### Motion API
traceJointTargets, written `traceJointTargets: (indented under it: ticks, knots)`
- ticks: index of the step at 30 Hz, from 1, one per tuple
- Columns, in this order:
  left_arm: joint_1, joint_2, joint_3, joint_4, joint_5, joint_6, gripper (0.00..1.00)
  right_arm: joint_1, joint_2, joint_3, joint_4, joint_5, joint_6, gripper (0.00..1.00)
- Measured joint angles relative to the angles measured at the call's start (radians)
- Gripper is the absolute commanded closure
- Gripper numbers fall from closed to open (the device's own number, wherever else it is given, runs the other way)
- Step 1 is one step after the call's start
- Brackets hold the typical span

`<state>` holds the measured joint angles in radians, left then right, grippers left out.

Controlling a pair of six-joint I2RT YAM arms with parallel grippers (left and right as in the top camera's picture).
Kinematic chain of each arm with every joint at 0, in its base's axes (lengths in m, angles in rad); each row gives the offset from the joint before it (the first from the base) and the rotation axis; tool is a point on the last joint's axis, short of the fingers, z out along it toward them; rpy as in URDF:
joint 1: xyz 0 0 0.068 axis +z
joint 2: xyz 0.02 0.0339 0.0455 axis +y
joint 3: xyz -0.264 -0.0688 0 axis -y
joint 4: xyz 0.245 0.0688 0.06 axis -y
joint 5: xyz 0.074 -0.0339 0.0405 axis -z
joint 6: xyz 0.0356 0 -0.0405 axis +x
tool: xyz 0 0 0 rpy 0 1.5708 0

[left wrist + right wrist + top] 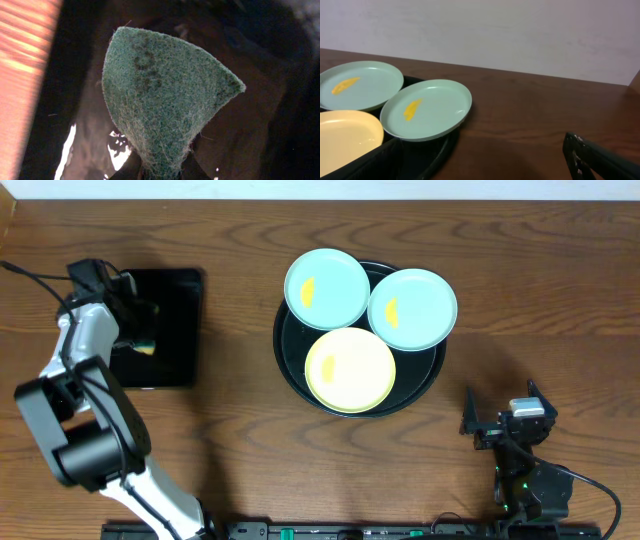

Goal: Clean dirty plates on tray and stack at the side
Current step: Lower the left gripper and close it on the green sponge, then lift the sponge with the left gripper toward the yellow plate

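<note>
Your left pincer [160,172] is closed on the green pad [165,100] above the small tray [175,290]. It pinches the lower edge so tightly that the pad folds into a cone. The pad looks soft and light, so I think this grip is enough. However, a pad held by one edge will bend when you push, so press with its broad face and not too strongly. Your right pincer [502,408] is wide open and holds nothing. It is over the surface [560,280], to the right of the tray [290,360]

The three plates sit on the tray, close together; I cannot tell if they touch or overlap. The left blue plate [327,288] and the right blue plate [413,309] are at the back and reach over the rim, and the yellow plate [350,369] is in front. Each shows a small orange smear. They look stiff, thin and smooth, probably light, so a plate may slide or tip under the wiping. Take hold at the raised edge, best where it sticks out past the tray; the flat middle gives the fingers nothing to grip
</note>
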<state>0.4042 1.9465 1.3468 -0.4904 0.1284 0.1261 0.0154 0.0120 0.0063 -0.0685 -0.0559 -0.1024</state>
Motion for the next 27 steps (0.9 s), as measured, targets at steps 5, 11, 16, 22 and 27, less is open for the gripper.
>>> traceJointTargets:
  ticks: [5, 11, 16, 22, 27]
  knots:
    - [0.001, -0.1, 0.0, 0.0, 0.044, -0.03, 0.92, 0.0, 0.0, 0.0, 0.0, 0.0, 0.0, 0.01]
    - [0.001, -0.112, 0.0, -0.028, 0.128, -0.047, 0.93, 0.0, 0.0, 0.0, 0.0, 0.0, 0.0, 0.01]
    - [0.001, -0.069, 0.0, -0.028, 0.146, -0.048, 0.92, 0.0, 0.0, 0.0, 0.0, 0.0, 0.0, 0.01]
    - [0.001, 0.038, -0.001, -0.029, 0.13, -0.048, 0.92, 0.0, 0.0, 0.0, 0.0, 0.0, 0.0, 0.01]
    - [0.001, 0.007, -0.002, -0.029, 0.124, -0.048, 0.93, 0.0, 0.0, 0.0, 0.0, 0.0, 0.0, 0.01]
